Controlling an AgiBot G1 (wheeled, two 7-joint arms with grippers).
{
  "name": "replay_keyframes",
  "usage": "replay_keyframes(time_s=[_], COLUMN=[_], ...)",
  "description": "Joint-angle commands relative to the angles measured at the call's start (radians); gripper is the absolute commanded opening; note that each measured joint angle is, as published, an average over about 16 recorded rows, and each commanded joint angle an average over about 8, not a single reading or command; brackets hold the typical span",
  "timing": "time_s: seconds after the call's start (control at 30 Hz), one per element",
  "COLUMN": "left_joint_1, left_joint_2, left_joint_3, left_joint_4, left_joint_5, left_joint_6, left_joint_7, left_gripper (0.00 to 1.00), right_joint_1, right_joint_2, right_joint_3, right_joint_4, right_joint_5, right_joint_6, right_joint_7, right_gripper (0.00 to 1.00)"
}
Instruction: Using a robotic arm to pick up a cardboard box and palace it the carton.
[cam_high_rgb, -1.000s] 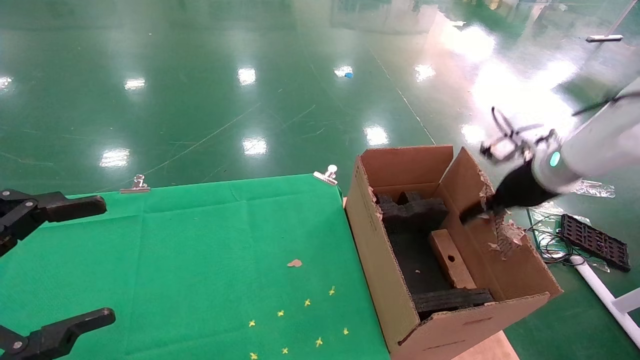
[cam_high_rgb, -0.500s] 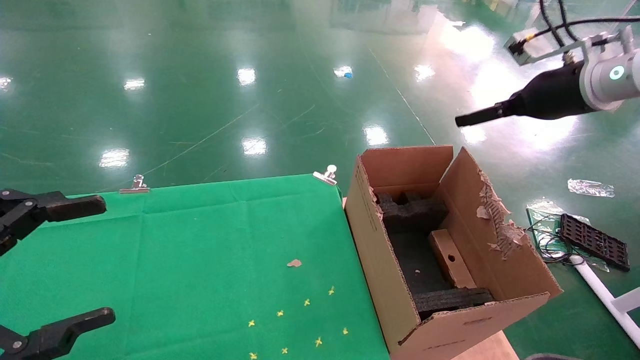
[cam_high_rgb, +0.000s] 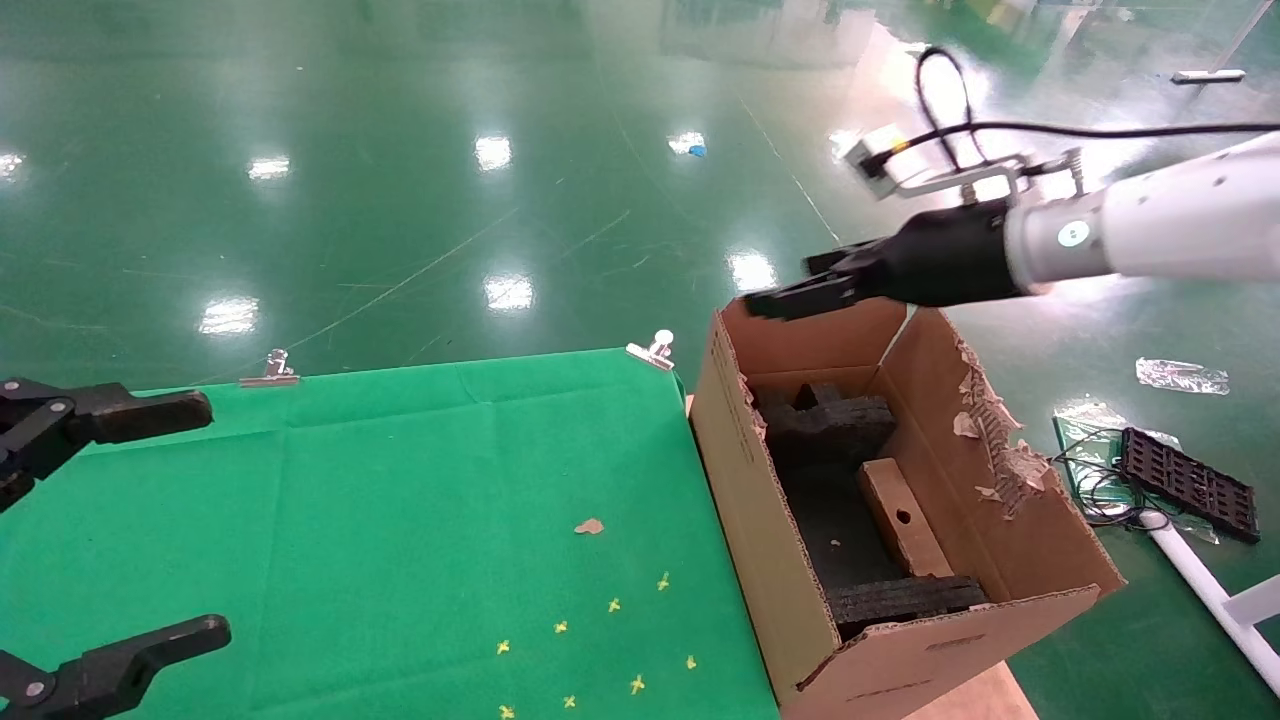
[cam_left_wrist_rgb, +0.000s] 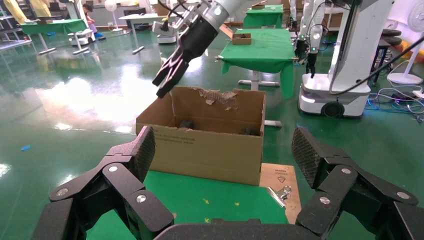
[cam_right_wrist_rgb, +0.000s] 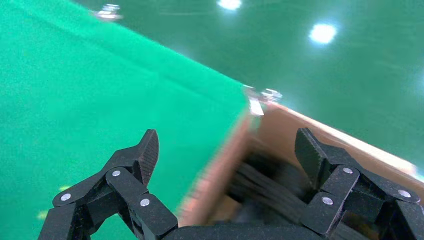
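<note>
The carton (cam_high_rgb: 760, 530) stands at the right end of the green table, flaps up, its right flap torn. The slim cardboard box (cam_high_rgb: 903, 520) with a round hole lies inside it, between black foam blocks (cam_high_rgb: 825, 425). My right gripper (cam_high_rgb: 790, 285), on the white arm, hovers over the carton's far flap, open and empty. The right wrist view shows its jaws (cam_right_wrist_rgb: 227, 150) wide apart above the carton's wall (cam_right_wrist_rgb: 220, 170). My left gripper (cam_high_rgb: 213, 520) is parked open over the table's left side. In the left wrist view (cam_left_wrist_rgb: 225, 150) it faces the carton (cam_left_wrist_rgb: 210, 150).
The green cloth (cam_high_rgb: 400, 480) is held by metal clips (cam_high_rgb: 652, 350) at its far edge. A cardboard scrap (cam_high_rgb: 589, 526) and several yellow marks lie on it. A wooden board (cam_high_rgb: 970, 695) sits under the carton. A black tray (cam_high_rgb: 1190, 485) and cables lie on the floor at right.
My right gripper rose from the carton by the torn flap, went high to the right, then swung left and down over the far flap. The slim box stayed in the carton. The left arm is still.
</note>
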Motion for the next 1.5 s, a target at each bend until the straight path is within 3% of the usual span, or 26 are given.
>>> replay_keyframes(time_s=[0.03, 1.5], left_joint_1=[0.000, 0.000], left_joint_2=[0.000, -0.001], left_joint_3=[0.000, 0.002], left_joint_4=[0.000, 0.000], left_joint_5=[0.000, -0.002], left_joint_6=[0.000, -0.001], left_joint_7=[0.000, 0.001], left_gripper=[1.00, 1.00], right_joint_1=[-0.037, -0.821], right_joint_2=[0.006, 0.129], right_joint_3=[0.043, 0.967], right_joint_4=[0.038, 0.840], right_joint_5=[0.015, 0.335], right_joint_6=[-0.012, -0.278], right_joint_7=[-0.014, -0.313], right_gripper=[1.00, 1.00])
